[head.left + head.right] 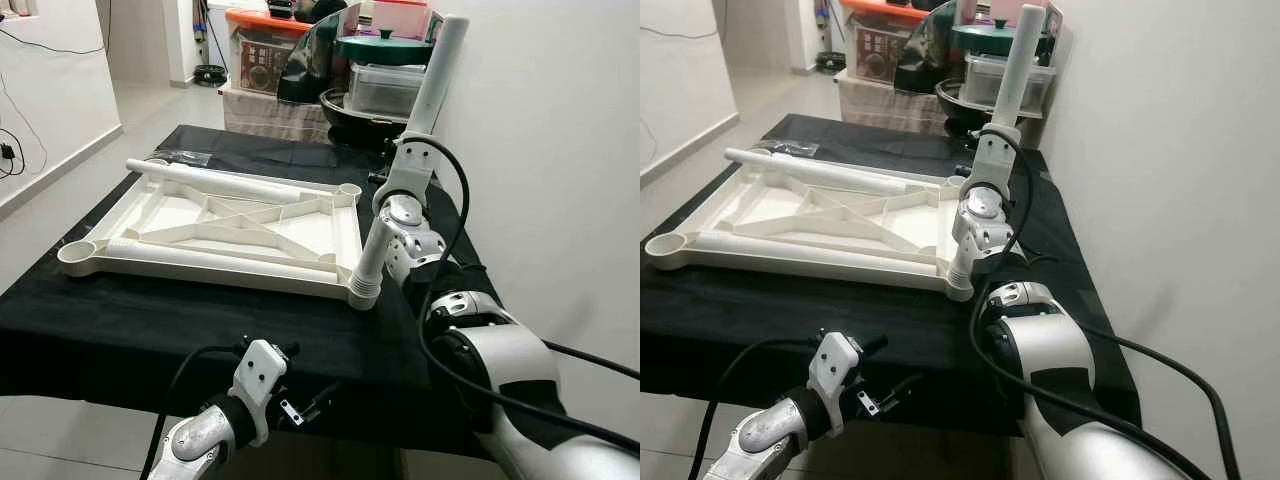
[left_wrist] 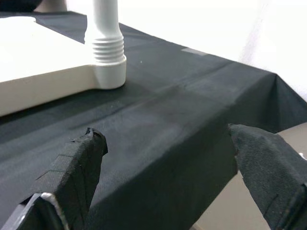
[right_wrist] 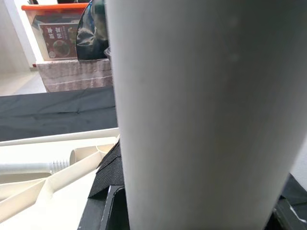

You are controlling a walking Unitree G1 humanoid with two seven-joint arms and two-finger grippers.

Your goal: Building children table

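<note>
Right gripper (image 1: 408,140) apparently clamped on white leg (image 1: 437,72), tabletop (image 1: 225,225) beside it. Left gripper (image 2: 168,158) spread wide above black cloth (image 2: 182,110).

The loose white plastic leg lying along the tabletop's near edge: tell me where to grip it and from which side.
Grip the loose white plastic table leg on its smooth round mid-shaft, coming from above with fingers straddling it crosswise. It lies flat inside the upturned cream tabletop, so the rim probably blocks a side approach, and its threaded end is ridged.
</note>
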